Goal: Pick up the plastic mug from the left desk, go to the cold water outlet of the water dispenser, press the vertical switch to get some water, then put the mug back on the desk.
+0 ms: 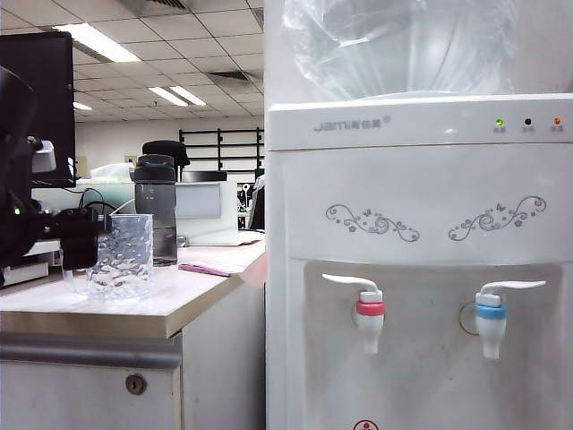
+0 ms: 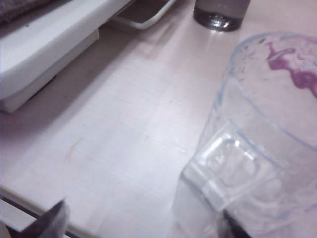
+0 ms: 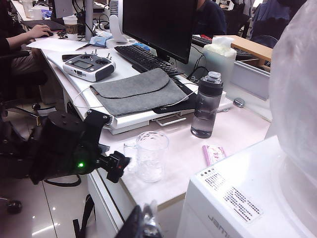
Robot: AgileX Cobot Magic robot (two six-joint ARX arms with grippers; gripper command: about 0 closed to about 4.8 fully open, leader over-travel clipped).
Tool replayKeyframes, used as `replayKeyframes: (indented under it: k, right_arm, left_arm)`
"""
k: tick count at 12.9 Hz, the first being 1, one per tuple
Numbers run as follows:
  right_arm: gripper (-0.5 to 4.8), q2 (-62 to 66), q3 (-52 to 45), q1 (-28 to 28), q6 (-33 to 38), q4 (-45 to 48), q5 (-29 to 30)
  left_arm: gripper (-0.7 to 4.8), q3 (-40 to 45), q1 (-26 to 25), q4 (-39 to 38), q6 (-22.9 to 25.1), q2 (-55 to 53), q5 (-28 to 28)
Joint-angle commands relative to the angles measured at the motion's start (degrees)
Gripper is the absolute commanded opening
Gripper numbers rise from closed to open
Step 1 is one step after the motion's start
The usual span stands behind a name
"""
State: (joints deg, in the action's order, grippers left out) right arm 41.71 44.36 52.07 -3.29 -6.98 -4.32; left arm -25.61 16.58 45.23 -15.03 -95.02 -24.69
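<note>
The short, clear plastic mug [image 1: 123,255] with a dimpled wall stands upright on the pale beige wood-look left desk [image 1: 170,300], near its front edge. Behind it stands a taller smoky-grey bottle [image 1: 156,209] with a black cap, and a small pink packet [image 1: 208,268] lies on the desk nearer the dispenser.

The left gripper [image 1: 85,240], black, sits level at the mug's handle side, its jaws spread wide and holding nothing. In the left wrist view its two dark fingertips [image 2: 52,222] frame the thin clear handle [image 2: 225,171]; whether they touch the mug cannot be told.

The tall white water dispenser [image 1: 421,206] with grey floral scrolls stands just beside the desk. Its cold water outlet [image 1: 491,322], a white tap with a blue collar, carries the thin white vertical switch [image 1: 510,287]; the pink-red-collared tap [image 1: 369,315] sits apart from it on the same panel.

The right gripper [image 3: 143,220] hangs high above the dispenser's top, looking down at desk and mug; only dark finger edges show, and it is clenched on nothing.
</note>
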Motion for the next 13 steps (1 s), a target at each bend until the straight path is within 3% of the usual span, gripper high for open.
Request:
replayKeyframes:
  k: [1, 2, 4, 7, 10, 13]
  right_arm:
    - [-0.01, -0.2, 0.2, 0.0, 0.2, 0.8, 0.2]
    - [-0.01, -0.2, 0.2, 0.0, 0.2, 0.8, 0.2]
    - [-0.01, -0.2, 0.2, 0.0, 0.3, 0.8, 0.2]
    - [-0.01, -0.2, 0.2, 0.0, 0.2, 0.7, 0.2]
    - [-0.01, -0.2, 0.2, 0.0, 0.2, -0.1, 0.2]
    - [-0.01, -0.2, 0.2, 0.1, 0.3, -0.1, 0.2]
  left_arm:
    - [3.95, -1.8, 0.1, 1.1, 0.2, -1.3, -4.0]
    - [3.95, -3.0, 0.0, 1.2, 0.2, -2.5, -6.6]
    - [3.95, -3.3, 0.0, 1.2, 0.2, -3.0, -6.6]
    - [3.96, -3.3, -2.6, 2.0, 0.3, -3.0, -1.8]
    - [3.96, -3.3, -5.3, 3.8, 4.2, -3.0, 5.5]
    - [3.96, -3.5, -5.3, 8.1, 5.6, -6.9, 6.7]
